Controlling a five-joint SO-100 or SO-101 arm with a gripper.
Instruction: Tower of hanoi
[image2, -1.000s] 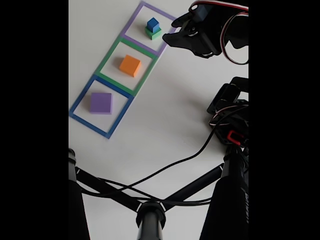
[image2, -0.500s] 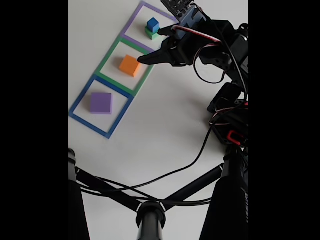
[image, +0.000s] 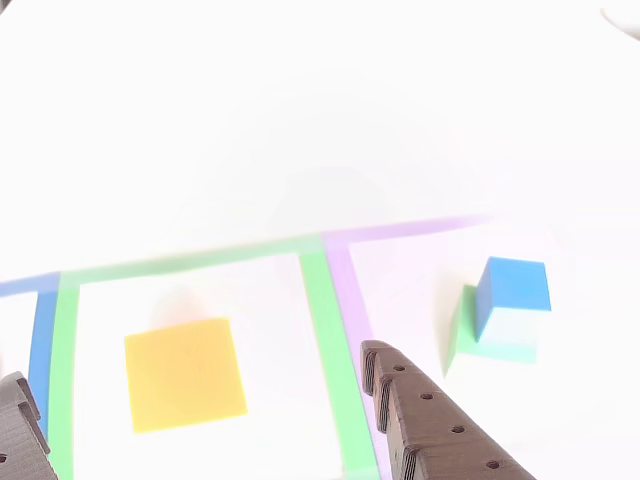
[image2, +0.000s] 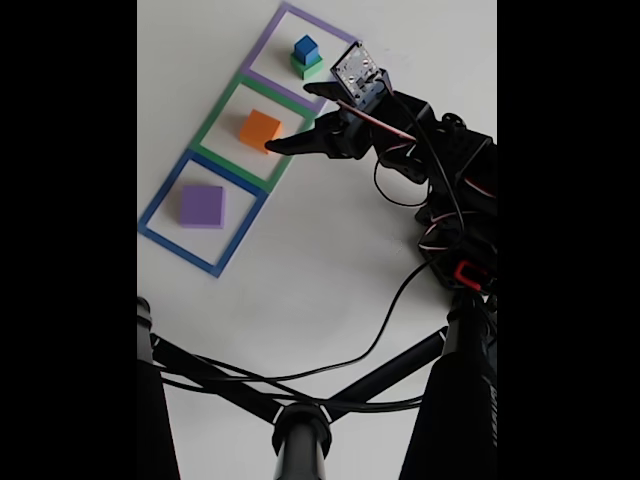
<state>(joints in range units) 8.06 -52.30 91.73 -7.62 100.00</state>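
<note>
A white table (image2: 330, 260) fills the fixed view, evenly lit, with soft shadows. Three taped squares lie on it in a diagonal row: purple (image2: 262, 47), green (image2: 215, 115), blue (image2: 160, 205). Black tripod legs (image2: 220, 385) and a black cable (image2: 360, 350) cross the lower part. In the other view, the surface is washed out by bright light.

You are looking down at a bench (image2: 330, 260) carrying three outlined squares, lying in a diagonal row from lower left to upper right in the fixed view. The lower-left square (image2: 160, 200) is holding one block (image2: 202, 205). The middle square (image2: 215, 120) is holding the middle block (image2: 260, 130). In the upper-right square (image2: 262, 45), a small cube (image2: 305, 46) is sitting on a wider block (image2: 308, 68). The end effector (image2: 290, 118) is hanging at the middle square's right edge with its fingers apart, one tip just beside the middle block.
</note>
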